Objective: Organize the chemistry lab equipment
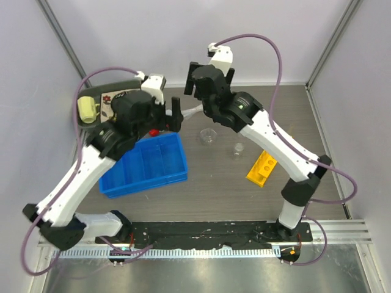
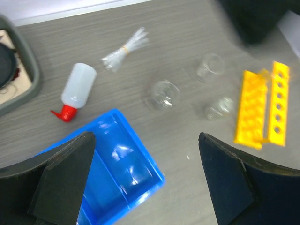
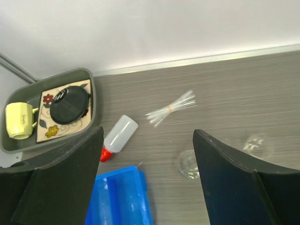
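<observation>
Both tools hang spread and empty above the desk (image 1: 214,195): my left tool (image 2: 145,140) gapes over the far corner of the blue bin (image 1: 153,160), and my right tool (image 3: 148,133) stands just as wide, higher and farther back. As I judge it, I am between picks, with nothing carried and every piece of lab ware lying loose, so the sorting has hardly begun. The part of the bin I can see looks bare. Nearest me on the right lies the yellow rack (image 2: 262,108), its row of holes showing. Beyond it three clear beakers (image 2: 164,93) sit apart from one another, hard to read against the grey wood. Left of them, just past the bin, the squeeze bottle (image 2: 77,86) lies flat, white and translucent, its red cap (image 2: 65,112) pointing toward the bin. Farther off rests the bundle of pipettes (image 2: 124,49), thin, clear and banded at the middle. The bottle looks the easiest next catch: I would lower my left tool, turn the fingers across its round body and close gently, since it may roll
</observation>
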Controlling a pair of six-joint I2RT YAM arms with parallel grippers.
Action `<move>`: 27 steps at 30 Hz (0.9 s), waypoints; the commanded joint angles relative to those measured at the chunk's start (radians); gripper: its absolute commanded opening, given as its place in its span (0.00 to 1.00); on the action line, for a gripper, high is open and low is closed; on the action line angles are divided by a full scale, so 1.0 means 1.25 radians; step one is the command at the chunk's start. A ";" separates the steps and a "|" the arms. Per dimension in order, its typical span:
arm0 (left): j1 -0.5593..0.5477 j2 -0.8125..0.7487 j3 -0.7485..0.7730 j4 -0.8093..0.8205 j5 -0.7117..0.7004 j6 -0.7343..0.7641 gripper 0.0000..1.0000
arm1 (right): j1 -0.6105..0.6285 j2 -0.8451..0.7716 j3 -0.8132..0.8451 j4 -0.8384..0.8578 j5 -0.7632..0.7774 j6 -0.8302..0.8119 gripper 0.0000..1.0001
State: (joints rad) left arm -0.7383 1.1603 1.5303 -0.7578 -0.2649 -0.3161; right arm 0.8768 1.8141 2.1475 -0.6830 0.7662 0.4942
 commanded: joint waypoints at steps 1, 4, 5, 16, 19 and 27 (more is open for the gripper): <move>0.147 0.110 0.081 0.105 0.107 -0.004 0.97 | 0.025 -0.109 -0.068 -0.044 0.109 -0.089 0.82; 0.216 0.209 0.135 0.118 0.168 -0.024 0.97 | 0.025 -0.185 -0.138 -0.050 0.077 -0.080 0.82; 0.230 0.239 0.149 0.119 0.175 -0.027 0.97 | 0.025 -0.204 -0.153 -0.052 0.062 -0.076 0.82; 0.395 0.640 0.329 0.058 0.270 0.011 1.00 | 0.035 -0.429 -0.454 -0.066 -0.028 0.059 0.82; 0.418 0.706 0.355 0.027 0.272 0.075 1.00 | 0.053 -0.461 -0.497 -0.077 -0.026 0.072 0.82; 0.453 0.762 0.316 0.072 0.354 0.141 1.00 | 0.068 -0.478 -0.573 -0.055 -0.070 0.082 0.82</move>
State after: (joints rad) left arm -0.1753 2.1250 1.9182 -0.7010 0.0914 -0.2138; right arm 0.9531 1.2232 1.4532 -0.7914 0.7055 0.5713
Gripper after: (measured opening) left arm 0.996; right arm 0.823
